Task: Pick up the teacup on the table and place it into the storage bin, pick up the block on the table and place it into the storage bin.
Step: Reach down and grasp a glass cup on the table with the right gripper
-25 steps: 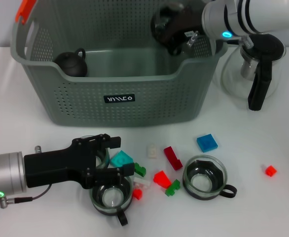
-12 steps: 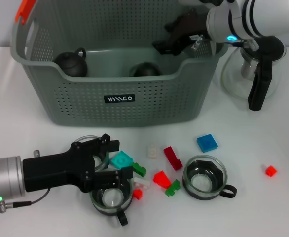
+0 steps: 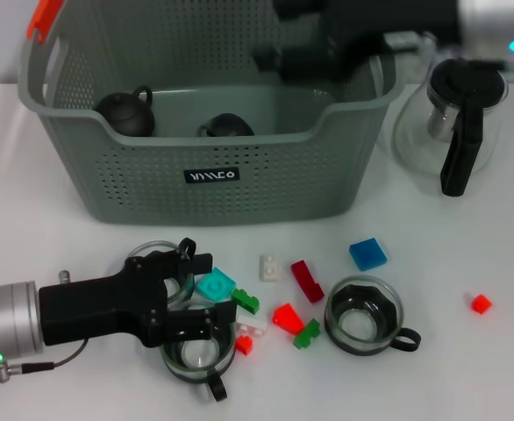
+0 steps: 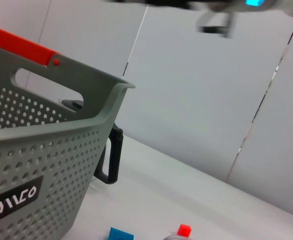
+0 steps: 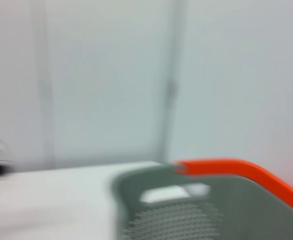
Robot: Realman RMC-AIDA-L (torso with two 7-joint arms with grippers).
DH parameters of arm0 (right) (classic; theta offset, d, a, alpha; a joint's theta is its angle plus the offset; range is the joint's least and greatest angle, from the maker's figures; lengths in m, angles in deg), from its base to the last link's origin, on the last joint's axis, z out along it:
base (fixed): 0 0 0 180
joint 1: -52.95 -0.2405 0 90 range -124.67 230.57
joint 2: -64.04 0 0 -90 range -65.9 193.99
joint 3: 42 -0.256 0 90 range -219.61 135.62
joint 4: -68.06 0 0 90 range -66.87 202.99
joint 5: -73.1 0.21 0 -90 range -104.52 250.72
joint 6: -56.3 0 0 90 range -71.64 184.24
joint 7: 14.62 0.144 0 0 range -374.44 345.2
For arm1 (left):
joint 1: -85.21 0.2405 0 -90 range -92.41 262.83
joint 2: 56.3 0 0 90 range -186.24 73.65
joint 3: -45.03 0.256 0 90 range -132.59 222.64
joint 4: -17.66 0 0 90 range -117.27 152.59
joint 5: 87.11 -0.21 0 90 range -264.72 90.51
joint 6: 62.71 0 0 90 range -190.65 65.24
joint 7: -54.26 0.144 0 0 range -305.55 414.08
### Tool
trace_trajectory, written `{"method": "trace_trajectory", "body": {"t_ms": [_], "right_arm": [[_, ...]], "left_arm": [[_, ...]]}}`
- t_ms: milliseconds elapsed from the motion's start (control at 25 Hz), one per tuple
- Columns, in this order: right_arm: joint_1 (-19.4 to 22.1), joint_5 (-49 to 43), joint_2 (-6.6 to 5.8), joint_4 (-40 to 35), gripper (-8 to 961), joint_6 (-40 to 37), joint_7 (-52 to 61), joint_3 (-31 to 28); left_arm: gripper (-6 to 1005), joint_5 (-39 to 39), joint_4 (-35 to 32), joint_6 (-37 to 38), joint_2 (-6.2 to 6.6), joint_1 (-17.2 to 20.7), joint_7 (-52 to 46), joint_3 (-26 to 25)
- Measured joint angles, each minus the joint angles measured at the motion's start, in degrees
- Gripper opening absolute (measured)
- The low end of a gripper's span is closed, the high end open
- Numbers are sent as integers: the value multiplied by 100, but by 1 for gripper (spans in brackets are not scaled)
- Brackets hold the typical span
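Nearest the robot, the left claw [image 3: 189,294] sits low over the table [image 3: 467,368], its black fingers spread wide and holding nothing; since a second ago it has crept slightly toward the front glass teacup [image 3: 197,349], with a second glass cup [image 3: 156,263] just behind it and the teal block [image 3: 215,284] touching close beside its upper finger. Small red, green and white blocks lie scattered between there and a third teacup [image 3: 364,315], with a blue block [image 3: 367,253] and a lone red block [image 3: 481,303] farther right. Beyond them stands the storage bin [image 3: 231,193]. What has changed is inside it: a dark round teacup [image 3: 224,126] that the right claw [image 3: 296,57] carried above the rim a second ago now rests on the bin floor near the dark teapot [image 3: 127,114]. The right claw is pulling back over the far rim, apparently empty, its fingers partly open. One teacup placement looks done; the glass cups and all blocks remain on the table. The glass pot [image 3: 454,123] stands right of the bin.
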Motion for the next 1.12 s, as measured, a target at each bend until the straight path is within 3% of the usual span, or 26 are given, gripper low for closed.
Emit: {"method": "trace_trajectory", "body": {"t_ms": [200, 400, 680, 1120], "right_arm": [[713, -36, -8, -996, 677, -1896, -64, -97], [895, -1018, 48, -1041, 679, -2984, -2, 16], [884, -1984, 63, -640, 673, -2783, 276, 686], [528, -2723, 62, 390, 636, -1446, 464, 1822]], "left_arm": [[866, 21, 0, -15, 3, -7, 37, 0], [867, -3, -1, -47, 5, -24, 44, 10], [867, -9, -1, -58, 5, -31, 58, 0], [866, 21, -1, -59, -3, -10, 32, 0]]}}
